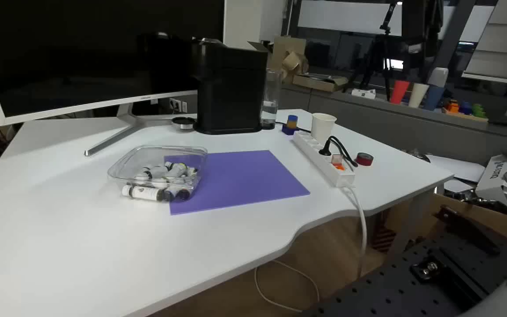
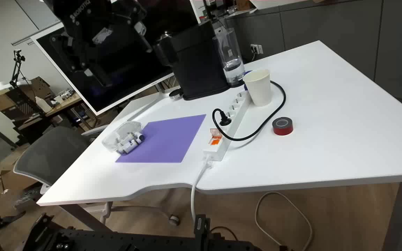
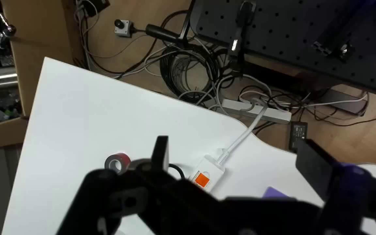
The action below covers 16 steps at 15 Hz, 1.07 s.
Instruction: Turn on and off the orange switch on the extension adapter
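Observation:
The white extension adapter [image 1: 317, 160] lies on the table in both exterior views [image 2: 234, 123]. Its orange switch [image 1: 339, 167] is near the end where the white cable leaves. In an exterior view, a clear orange-tinted cover stands raised beside the switch [image 2: 215, 141]. In the wrist view the switch [image 3: 202, 180] and cable end of the adapter [image 3: 214, 176] show below the jaws; the rest is hidden by the gripper. My gripper [image 3: 235, 156] is open and empty, fingers wide apart. It hangs high above the table in an exterior view [image 2: 127, 64], well away from the switch.
A black plug [image 2: 224, 120] with a looping cable sits in the adapter near the switch. A paper cup [image 1: 322, 127] and red tape roll [image 1: 364, 159] stand beside it. A purple mat [image 1: 244, 178], clear box of bottles [image 1: 159, 171], coffee machine [image 1: 231, 88] and monitor are around.

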### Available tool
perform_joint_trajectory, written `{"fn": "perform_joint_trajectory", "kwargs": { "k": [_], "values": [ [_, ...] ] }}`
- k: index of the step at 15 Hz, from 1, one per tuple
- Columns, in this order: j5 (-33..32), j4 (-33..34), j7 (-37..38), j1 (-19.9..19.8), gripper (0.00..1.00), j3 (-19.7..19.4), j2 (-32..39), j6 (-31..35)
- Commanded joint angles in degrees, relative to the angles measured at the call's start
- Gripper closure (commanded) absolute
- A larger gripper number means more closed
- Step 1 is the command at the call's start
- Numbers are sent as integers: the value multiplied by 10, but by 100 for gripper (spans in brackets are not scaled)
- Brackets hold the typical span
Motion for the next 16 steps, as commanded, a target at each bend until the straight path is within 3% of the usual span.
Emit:
{"fn": "perform_joint_trajectory", "kwargs": {
  "k": [1, 10, 16],
  "values": [
    [-2, 1, 2, 7, 0, -6, -1, -3],
    [-2, 1, 2, 7, 0, -6, -1, -3],
    [-2, 0, 101, -14, 0, -12, 43, 132]
  ]
}}
